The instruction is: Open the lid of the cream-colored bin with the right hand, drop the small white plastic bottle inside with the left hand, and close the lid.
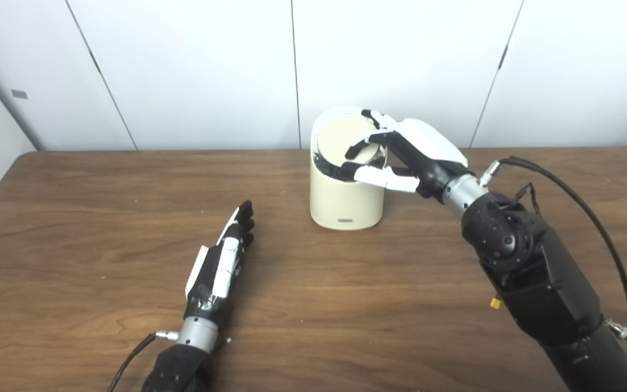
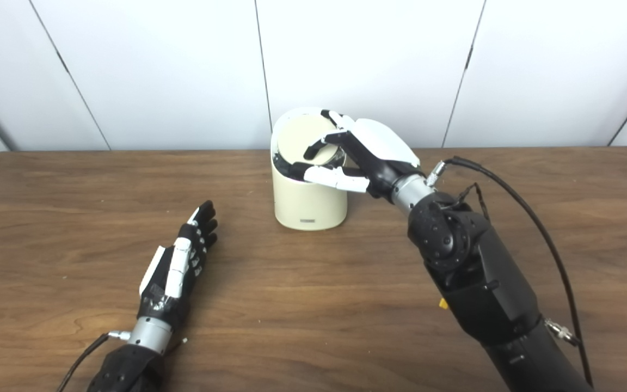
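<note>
- Cream-colored cylindrical plastic bin (image 1: 345, 201): stands upright near the far middle of the brown wood-grain surface (image 1: 346, 305), long axis vertical, mouth facing up and slightly toward the camera.
- Round cream lid (image 1: 340, 139): tilted, its near edge dipped into the mouth so a dark gap shows at the front rim; its face looks toward the viewer.
- Right hand (image 1: 400, 152): curled over the bin's top from the right, fingers resting on the lid face and thumb lying along the front rim; clamped loosely on the lid and rim rather than closed empty.
- Left hand (image 1: 226, 256): is held above the surface well apart from the bin, fingers straight, slightly spread and pointing toward the bin; it holds nothing.
- Small white plastic bottle: not visible in either view; whether it lies inside the bin cannot be told.
- Step in hand, as judged: lid handling. Good practice is to move the lid gently about its hinge while keeping thumb pressure light, so the upright bin neither slides nor tips.
</note>
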